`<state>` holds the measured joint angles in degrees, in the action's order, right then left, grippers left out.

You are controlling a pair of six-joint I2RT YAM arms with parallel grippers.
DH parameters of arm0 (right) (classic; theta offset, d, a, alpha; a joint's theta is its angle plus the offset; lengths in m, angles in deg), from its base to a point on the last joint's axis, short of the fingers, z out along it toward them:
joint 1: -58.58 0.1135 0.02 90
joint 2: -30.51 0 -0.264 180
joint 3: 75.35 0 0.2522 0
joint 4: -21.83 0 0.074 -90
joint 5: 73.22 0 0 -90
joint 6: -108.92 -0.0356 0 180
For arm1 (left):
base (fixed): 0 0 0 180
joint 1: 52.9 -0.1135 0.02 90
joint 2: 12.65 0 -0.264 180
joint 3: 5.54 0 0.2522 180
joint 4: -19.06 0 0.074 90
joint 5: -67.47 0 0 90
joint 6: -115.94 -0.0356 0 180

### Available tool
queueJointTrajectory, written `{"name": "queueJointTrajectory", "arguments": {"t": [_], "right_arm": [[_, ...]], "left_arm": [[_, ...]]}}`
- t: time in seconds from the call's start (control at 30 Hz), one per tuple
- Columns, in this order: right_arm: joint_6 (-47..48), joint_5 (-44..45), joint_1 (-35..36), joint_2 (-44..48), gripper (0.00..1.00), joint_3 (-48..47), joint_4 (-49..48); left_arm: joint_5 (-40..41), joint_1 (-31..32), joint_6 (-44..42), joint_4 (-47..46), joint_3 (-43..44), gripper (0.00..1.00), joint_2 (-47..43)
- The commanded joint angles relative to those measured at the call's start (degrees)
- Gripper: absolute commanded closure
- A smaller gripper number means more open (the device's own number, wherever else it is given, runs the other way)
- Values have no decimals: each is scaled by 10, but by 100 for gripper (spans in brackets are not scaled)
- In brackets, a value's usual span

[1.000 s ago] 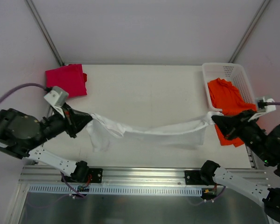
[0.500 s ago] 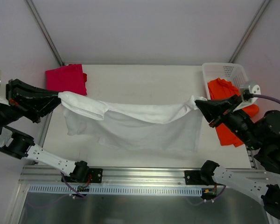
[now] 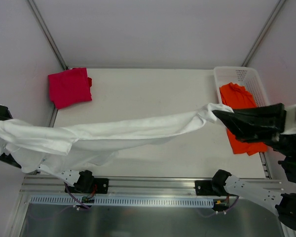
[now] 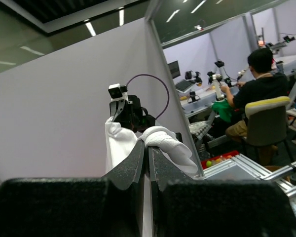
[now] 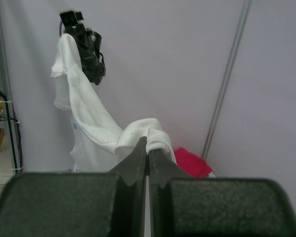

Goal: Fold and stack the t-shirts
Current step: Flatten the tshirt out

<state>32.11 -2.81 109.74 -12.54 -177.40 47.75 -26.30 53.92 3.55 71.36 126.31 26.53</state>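
Note:
A white t-shirt (image 3: 128, 129) hangs in the air as a long stretched band above the table, held at both ends. My left gripper (image 4: 148, 146) is shut on a bunched corner of the white t-shirt (image 4: 168, 143); in the top view that end lies at the far left edge and the cloth covers the fingers. My right gripper (image 3: 216, 114) is shut on the other end, with the white cloth (image 5: 138, 129) bulging over its tips (image 5: 148, 143). A magenta t-shirt (image 3: 69, 87) lies folded at the back left. An orange t-shirt (image 3: 239, 101) spills out of the basket.
A white lattice basket (image 3: 252, 78) stands at the back right corner. The table's metal rail (image 3: 148, 190) runs along the near edge between the arm bases. Grey partition walls close in the left, back and right sides.
Both arms have risen and pulled apart. The white t-shirt has risen higher and drawn out into a taut band; its left end has swung out to the left edge.

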Motion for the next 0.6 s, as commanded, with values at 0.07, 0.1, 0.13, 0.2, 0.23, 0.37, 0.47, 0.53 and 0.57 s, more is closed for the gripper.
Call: {"name": "queueJointTrajectory", "arguments": {"t": [0.07,0.1,0.13,0.2,0.23,0.37,0.47,0.53,0.57], "right_arm": [[11,-75,2,95,100,54,-118],[10,-76,1,107,100,65,-120],[5,-76,1,131,100,78,-137],[4,-74,2,154,100,109,-152],[4,-67,2,163,100,118,-156],[30,-22,2,194,100,150,-143],[60,61,2,184,100,167,-124],[76,126,2,166,100,171,-93],[92,207,2,146,99,174,-89]], "left_arm": [[-105,0,-11,-19,-35,100,-6],[-111,0,-5,-20,-41,100,-12],[-113,-1,-1,-22,-47,100,-13],[-106,-1,3,-29,-60,100,-13],[-99,0,4,-31,-65,100,-13],[-38,0,-5,-35,-91,100,-9],[42,0,-17,-50,-130,100,-12],[121,0,-34,-86,-182,100,-20],[149,1,-49,-100,-201,100,-22]]}}
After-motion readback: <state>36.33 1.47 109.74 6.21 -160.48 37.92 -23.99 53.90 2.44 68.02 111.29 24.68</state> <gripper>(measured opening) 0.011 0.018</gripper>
